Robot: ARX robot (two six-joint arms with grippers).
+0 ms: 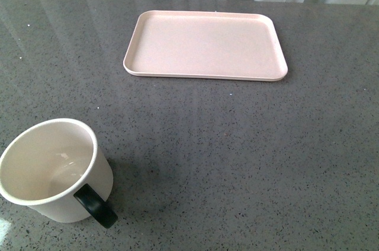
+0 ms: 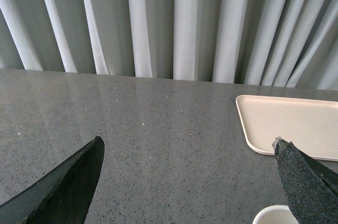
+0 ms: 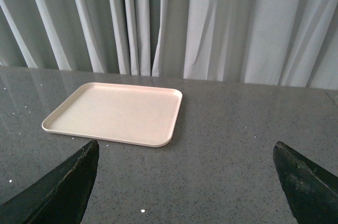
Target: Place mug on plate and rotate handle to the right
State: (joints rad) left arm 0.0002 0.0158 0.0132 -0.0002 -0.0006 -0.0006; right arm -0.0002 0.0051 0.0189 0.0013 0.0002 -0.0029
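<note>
mug [image 1: 50, 171]: cream-white, upright, mouth up and empty. It stands on the grey speckled tabletop [image 1: 237, 144] at 7 o'clock in the front view, near my edge.
handle [image 1: 96, 206]: a black loop sticking out of the mug body at about 5 o'clock, toward me and a bit right.
plate [image 1: 204, 44]: pale pink rectangular tray at 12 o'clock on the far side. It is bare, with its long side across, well apart from the mug.
left gripper [image 2: 187, 140]: my fingers are spread wide with nothing between them. They hang over bare table, and only a sliver of the mug rim [image 2: 272, 214] shows beside one finger.
right gripper [image 3: 185, 146]: my fingers are spread wide with nothing held, facing the plate [image 3: 113, 113].
step in hand: reach and grasp with the left gripper, I judge; it has not begun and the mug is untouched.
arm choice: left, since the mug sits on my left side.
approach: swing toward the mug until the rim is centred between my fingers, then come down.
grasp: pinch the wall across the rim, one finger inside and one outside, on the side away from the handle so the loop stays free.
carry: lift clear of the tray's raised rim, then head to 1 o'clock from the mug and set it down on the flat middle, not the edge.
rotate: the handle needs a short twist from 5 o'clock to 3 o'clock.
risks: glossy wall slipping, clipping the handle, tipping on release.
backdrop: pale curtain [image 2: 174, 23] behind the table.
</note>
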